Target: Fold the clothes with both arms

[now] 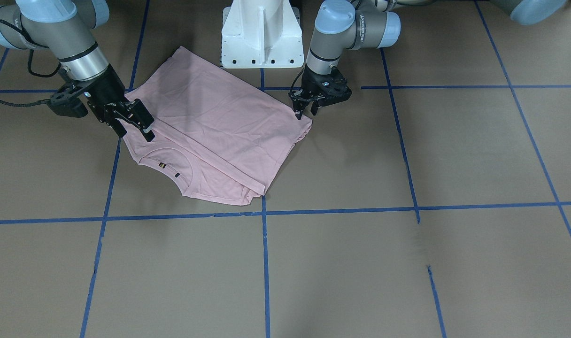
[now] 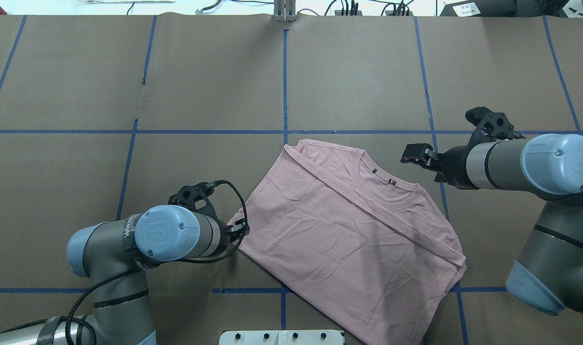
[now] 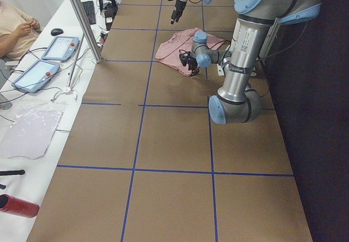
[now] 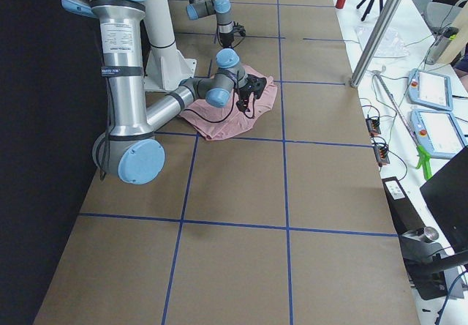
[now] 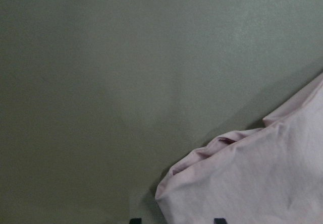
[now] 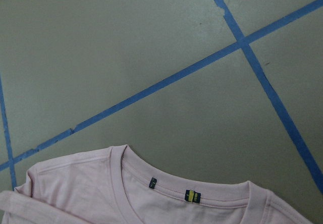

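Note:
The pale pink T-shirt (image 1: 219, 126) lies folded flat on the brown table, plain side up, with its ribbed collar (image 2: 392, 184) and small labels showing. Its print is hidden. My left gripper (image 1: 306, 112) is open and empty, just above the shirt's folded corner; that corner shows in the left wrist view (image 5: 252, 183). My right gripper (image 1: 134, 126) is open and empty, hovering over the shoulder edge beside the collar. The collar also shows in the right wrist view (image 6: 186, 196). From overhead, the left gripper (image 2: 241, 229) is at the shirt's left corner and the right gripper (image 2: 416, 155) is off its right shoulder.
The white pedestal base (image 1: 262, 37) stands just behind the shirt. Blue tape lines (image 1: 265, 263) mark a grid on the brown table cover. Tablets, cables and a seated person are beyond the table's far edge in the side views.

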`<action>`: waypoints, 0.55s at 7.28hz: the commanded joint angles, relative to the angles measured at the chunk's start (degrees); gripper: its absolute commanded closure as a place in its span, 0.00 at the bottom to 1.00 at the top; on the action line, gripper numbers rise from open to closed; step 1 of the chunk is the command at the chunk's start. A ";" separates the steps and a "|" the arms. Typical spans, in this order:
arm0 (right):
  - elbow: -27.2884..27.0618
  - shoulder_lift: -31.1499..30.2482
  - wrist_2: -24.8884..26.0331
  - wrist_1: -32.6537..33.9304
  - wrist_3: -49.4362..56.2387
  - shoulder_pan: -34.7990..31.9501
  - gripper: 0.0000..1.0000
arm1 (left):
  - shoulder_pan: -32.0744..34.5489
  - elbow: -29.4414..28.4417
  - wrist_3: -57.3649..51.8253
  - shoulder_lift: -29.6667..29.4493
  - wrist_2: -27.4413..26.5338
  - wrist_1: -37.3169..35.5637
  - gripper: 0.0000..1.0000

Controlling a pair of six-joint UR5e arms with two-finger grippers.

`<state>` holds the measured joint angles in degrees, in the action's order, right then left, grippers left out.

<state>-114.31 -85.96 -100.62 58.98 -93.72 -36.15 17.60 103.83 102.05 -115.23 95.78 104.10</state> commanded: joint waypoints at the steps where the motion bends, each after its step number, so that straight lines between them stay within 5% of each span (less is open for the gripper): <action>1: 0.14 0.00 0.16 0.00 -0.06 -0.07 0.00 | -0.02 -0.38 -0.27 -0.17 -0.15 -0.04 0.47; 3: -0.12 -0.44 0.25 0.00 -0.06 -0.24 0.00 | -0.02 -0.73 0.17 -0.17 -0.15 -0.04 0.60; 4: -0.04 -0.61 0.25 0.00 -0.14 -0.24 0.00 | 0.07 -0.82 0.17 -0.17 -0.15 -0.04 0.76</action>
<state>-114.33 -86.33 -100.39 58.98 -93.80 -36.34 17.59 103.18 102.08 -115.40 95.63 104.06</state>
